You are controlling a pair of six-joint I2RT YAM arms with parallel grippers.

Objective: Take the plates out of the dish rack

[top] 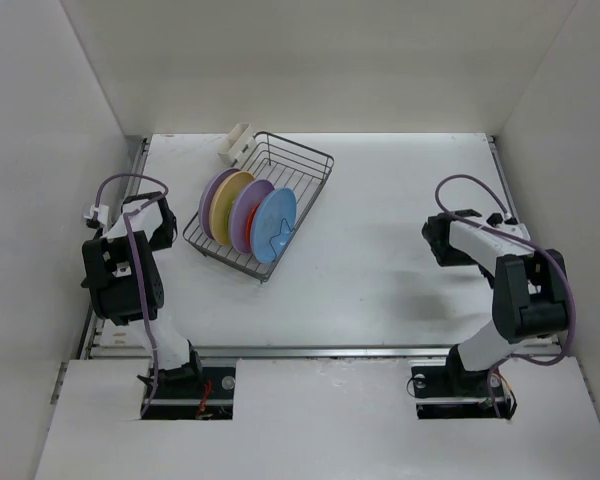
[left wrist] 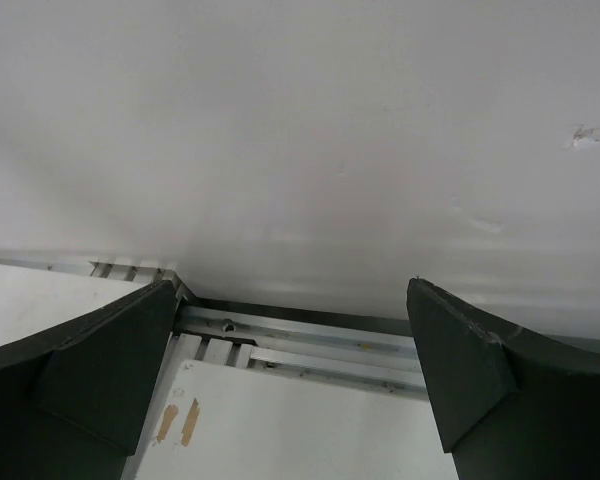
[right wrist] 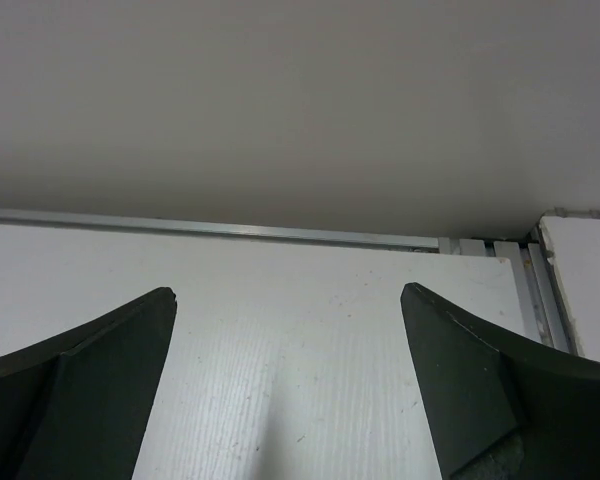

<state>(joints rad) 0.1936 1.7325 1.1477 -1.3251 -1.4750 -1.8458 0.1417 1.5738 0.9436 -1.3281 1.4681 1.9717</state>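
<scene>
The dish rack (top: 305, 165), a dark wire basket, sits at an angle on the far left part of the table. Several plates stand upright in it: a lavender plate (top: 215, 198), a tan-yellow one (top: 231, 198), a second lavender one (top: 249, 208), a sliver of an orange-red one (top: 251, 240) and a light blue plate (top: 273, 225) at the front. My left gripper (top: 152, 218) (left wrist: 291, 284) is open, left of the rack and apart from it. Far to the right, my right gripper (top: 440, 240) (right wrist: 287, 290) is open and holds nothing. Neither wrist view shows the rack.
A cream holder (top: 236, 142) hangs on the rack's far left corner. White walls enclose the table on three sides. Metal rails (left wrist: 310, 345) run along the table's edges. The left wrist view faces a wall and a rail; the right wrist view faces bare table (right wrist: 300, 380).
</scene>
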